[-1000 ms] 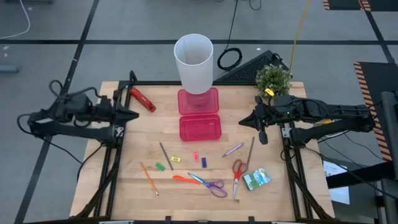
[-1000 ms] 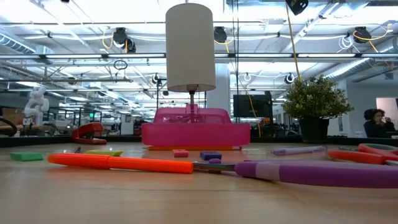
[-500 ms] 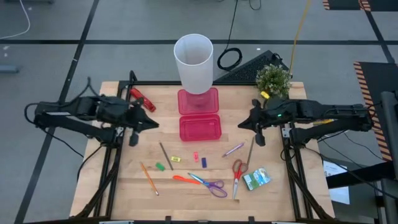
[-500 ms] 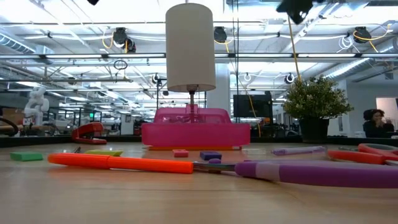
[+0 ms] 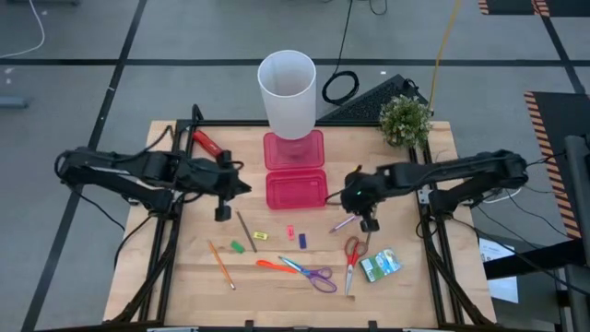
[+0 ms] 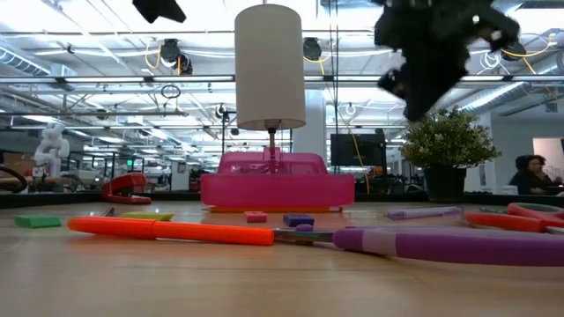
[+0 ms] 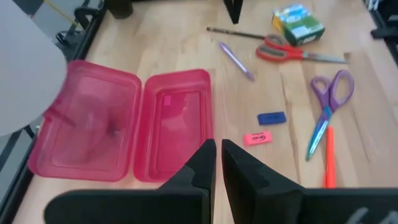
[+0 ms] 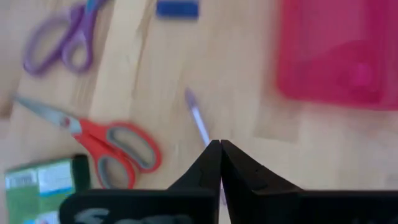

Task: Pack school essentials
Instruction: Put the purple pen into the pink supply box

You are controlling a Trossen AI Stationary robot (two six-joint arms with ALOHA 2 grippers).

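On the wooden table (image 5: 184, 277), the right pincer (image 5: 367, 224), fingers closed and empty, hung above a thin purple pen (image 5: 346, 221) right of the open pink plastic case (image 5: 297, 189). The left pincer (image 5: 221, 213), also closed, hovered left of the case.

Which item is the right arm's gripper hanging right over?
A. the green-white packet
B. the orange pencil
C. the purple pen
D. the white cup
C. In the high view the right gripper hangs over the purple pen; its wrist view shows that pen just past its shut jaws.
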